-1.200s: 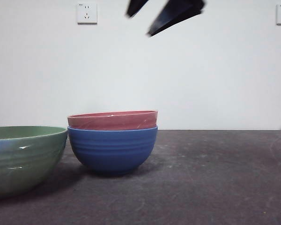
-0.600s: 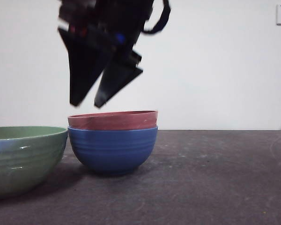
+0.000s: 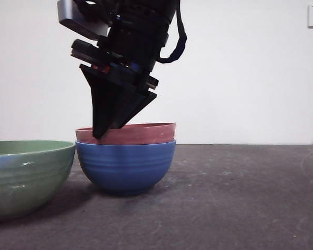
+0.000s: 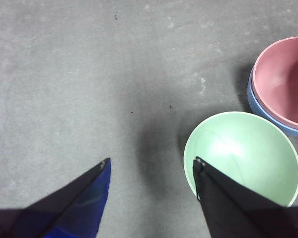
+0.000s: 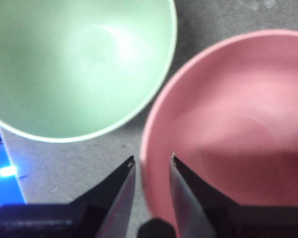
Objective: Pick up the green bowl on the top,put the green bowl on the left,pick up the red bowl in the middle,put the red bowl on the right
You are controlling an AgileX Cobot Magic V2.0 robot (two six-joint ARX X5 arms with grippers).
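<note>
- The green bowl (image 3: 26, 174) sits upright on the table (image 3: 240, 203) at the far left of the front view, just beside the stack and apart from it, so its placing looks done.
- The left hand (image 4: 151, 166) hangs high over bare table near the green bowl, jaws spread wide and holding nothing.
- The red bowl (image 3: 126, 133) rests nested in the blue bowl (image 3: 125, 165) in the middle, only its top band showing above the blue rim.
- The right hand (image 5: 151, 161) is down at the red bowl's left-hand rim. Its jaws are slightly parted and straddle the rim, one inside and one outside, not yet pinching it.
- The red bowl looks stiff, glossy and fairly light, likely hard plastic or glazed ware. The smooth wall may slip, so I judge a firm pinch on the rim best, followed by a straight lift to free it from the blue bowl.
- The right side of the table is where the red bowl should go.
</note>
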